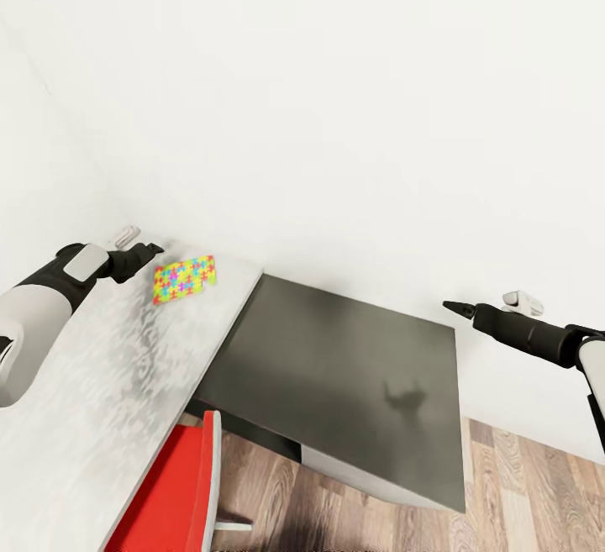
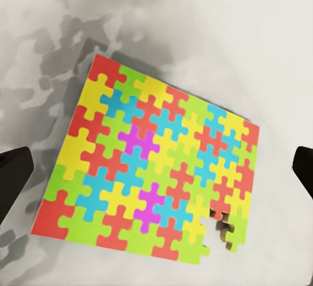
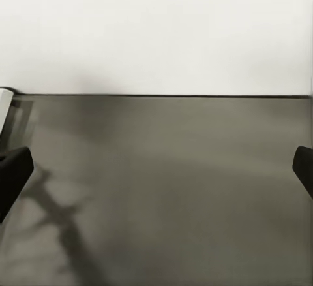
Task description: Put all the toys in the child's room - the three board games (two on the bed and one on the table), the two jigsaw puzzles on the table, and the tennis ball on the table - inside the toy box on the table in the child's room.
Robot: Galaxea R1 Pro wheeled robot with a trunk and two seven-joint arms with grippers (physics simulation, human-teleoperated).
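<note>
White wall is seen behind the pale grey counter and the lower dark cabinet. One jigsaw puzzle lies flat on the counter near the wall, not yet gripped; the left pincer is held wide just beside it. The right pincer, also wide and empty, hangs over the cabinet. Judged so, at least this puzzle is left to be boxed
</note>
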